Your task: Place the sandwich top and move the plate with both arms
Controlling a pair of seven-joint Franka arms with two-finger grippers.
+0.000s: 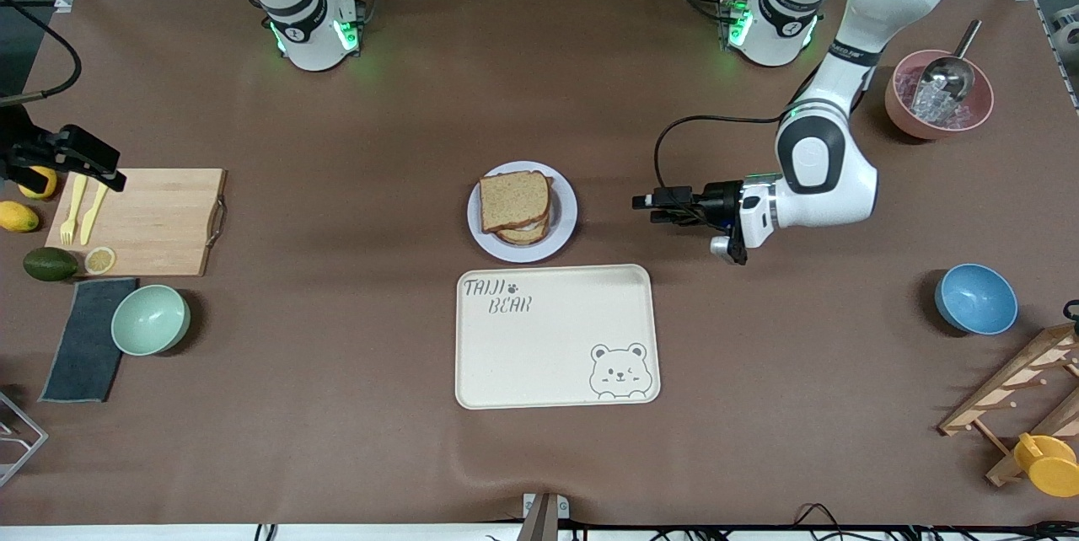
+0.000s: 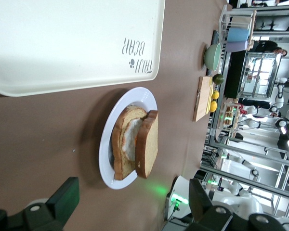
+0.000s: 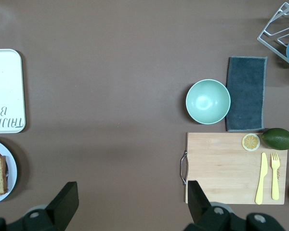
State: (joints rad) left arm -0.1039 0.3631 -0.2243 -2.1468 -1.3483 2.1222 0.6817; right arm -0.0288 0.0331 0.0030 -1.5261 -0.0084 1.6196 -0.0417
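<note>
sandwich top (image 1: 514, 199): already sits on the stack, a bit skewed over the lower slice, all of it on the plate (image 1: 565, 225). So the bread half looks done and the plate move is what's left, I'd say.

plate spot: middle of the table, just beside the edge of the bear tray (image 1: 556, 335) that faces the robots' bases, not touching it.

left gripper (image 1: 647, 209): low over the bare table on the left arm's end, fingers wide apart with nothing in them, pointing straight at the plate. The plate lies dead ahead of the fingertips, a clear gap between.

right gripper (image 3: 130, 202): waits high over the cutting board (image 1: 152, 219) end, fingers spread wide and empty, plate well off to the side of them.

nearer arm: the left one, easily.

long axis: round plate, so none to line up; the rim facing the left fingers is the obvious bite.
</note>
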